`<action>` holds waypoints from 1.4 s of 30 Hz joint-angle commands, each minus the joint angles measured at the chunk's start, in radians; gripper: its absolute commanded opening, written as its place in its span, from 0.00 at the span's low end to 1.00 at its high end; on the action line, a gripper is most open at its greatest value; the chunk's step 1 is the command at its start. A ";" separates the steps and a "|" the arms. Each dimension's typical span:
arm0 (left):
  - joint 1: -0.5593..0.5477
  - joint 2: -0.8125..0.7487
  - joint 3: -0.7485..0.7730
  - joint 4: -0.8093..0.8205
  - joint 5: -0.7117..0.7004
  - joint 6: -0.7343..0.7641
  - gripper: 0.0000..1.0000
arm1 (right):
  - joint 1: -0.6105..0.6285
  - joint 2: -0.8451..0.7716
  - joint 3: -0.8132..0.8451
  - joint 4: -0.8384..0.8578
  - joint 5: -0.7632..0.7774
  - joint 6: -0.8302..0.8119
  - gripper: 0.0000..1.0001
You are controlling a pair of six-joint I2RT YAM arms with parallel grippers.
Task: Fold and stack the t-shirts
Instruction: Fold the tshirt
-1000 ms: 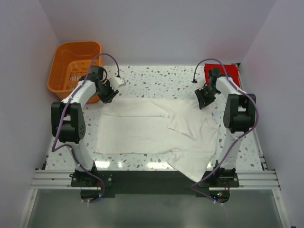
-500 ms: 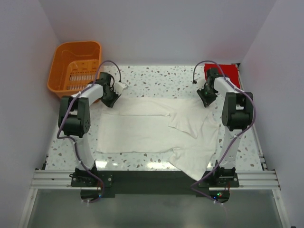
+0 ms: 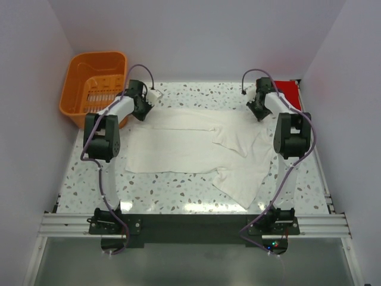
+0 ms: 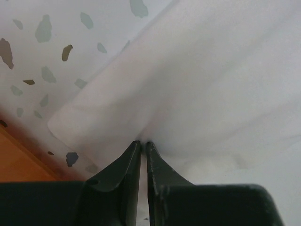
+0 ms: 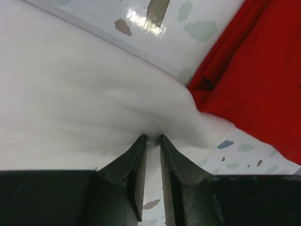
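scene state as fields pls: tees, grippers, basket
white tee: spread on table, far side lapped over along its length, not yet fully folded
red tee: folded flat, far-right corner
left gripper: shut on white tee, far-left edge
right gripper: shut on white tee, far-right edge, next to red tee
basket: orange, far-left corner
stack: not started; tees apart
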 commanded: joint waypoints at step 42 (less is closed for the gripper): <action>0.104 -0.862 -0.721 -0.250 0.568 0.160 0.68 | 0.163 -1.089 -1.070 -0.303 -0.248 -0.454 0.54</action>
